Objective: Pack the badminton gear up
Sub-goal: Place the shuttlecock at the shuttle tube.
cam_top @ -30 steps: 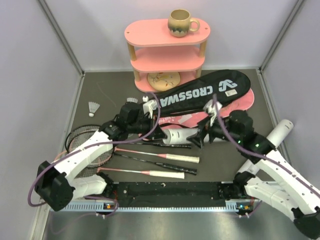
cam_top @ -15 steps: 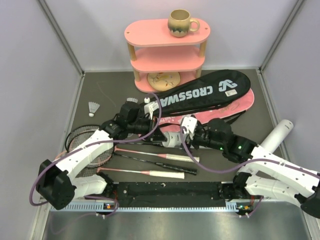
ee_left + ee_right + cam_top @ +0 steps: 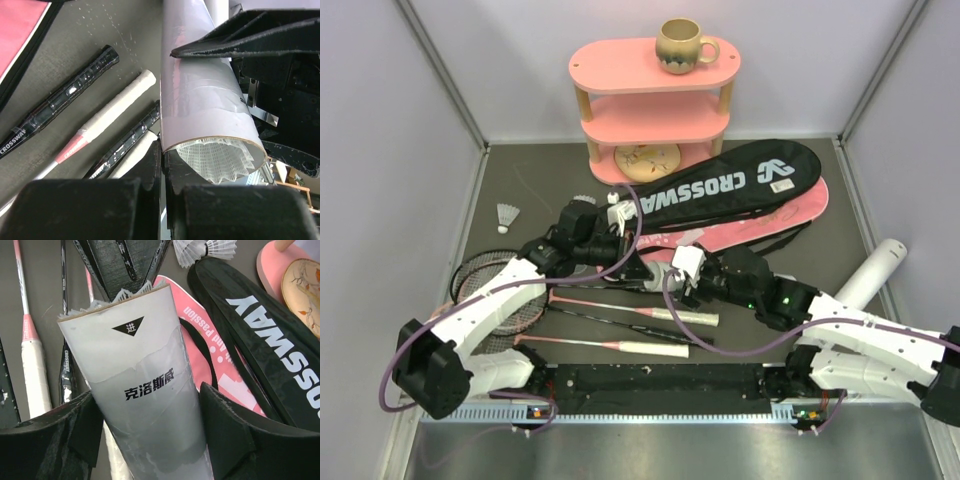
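A white tube [image 3: 661,277] with shuttlecock skirts [image 3: 215,160] showing in its open end hangs between my two grippers, above the racket handles [image 3: 680,317]. My left gripper [image 3: 164,155] is shut on the tube's rim, one finger inside and one outside. My right gripper [image 3: 147,425] straddles the tube [image 3: 145,380] lower down, its pads against both sides. The black CROSSWAY bag [image 3: 720,185] lies over the pink bag [image 3: 765,225] behind. Racket heads [image 3: 490,290] lie at the left.
A loose shuttlecock [image 3: 506,217] lies at the far left and another [image 3: 585,200] near the shelf. A second white tube [image 3: 875,268] leans at the right wall. The pink shelf [image 3: 655,115] with a beige mug [image 3: 680,45] stands at the back.
My right arm swung left from the bags to the tube, and its jaws narrowed around it. The left gripper kept its hold on the rim and barely moved.
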Controlling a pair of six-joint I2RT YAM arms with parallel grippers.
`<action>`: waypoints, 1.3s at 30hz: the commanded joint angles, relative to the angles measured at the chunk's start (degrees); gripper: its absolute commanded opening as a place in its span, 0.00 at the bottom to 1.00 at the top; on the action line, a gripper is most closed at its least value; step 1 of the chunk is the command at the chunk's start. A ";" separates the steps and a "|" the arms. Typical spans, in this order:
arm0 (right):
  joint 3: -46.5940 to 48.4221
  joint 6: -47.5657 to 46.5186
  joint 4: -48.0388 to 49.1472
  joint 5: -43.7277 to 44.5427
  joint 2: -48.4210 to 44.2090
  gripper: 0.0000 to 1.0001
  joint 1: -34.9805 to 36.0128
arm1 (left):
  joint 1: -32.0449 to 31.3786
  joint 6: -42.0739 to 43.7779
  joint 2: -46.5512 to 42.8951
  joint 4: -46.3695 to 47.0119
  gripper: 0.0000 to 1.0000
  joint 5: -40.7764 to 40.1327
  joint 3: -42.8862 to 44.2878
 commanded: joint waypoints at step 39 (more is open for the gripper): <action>-14.22 -1.54 27.31 9.53 -15.34 0.40 7.76 | -14.52 -5.93 -26.93 19.12 0.98 -32.75 -13.49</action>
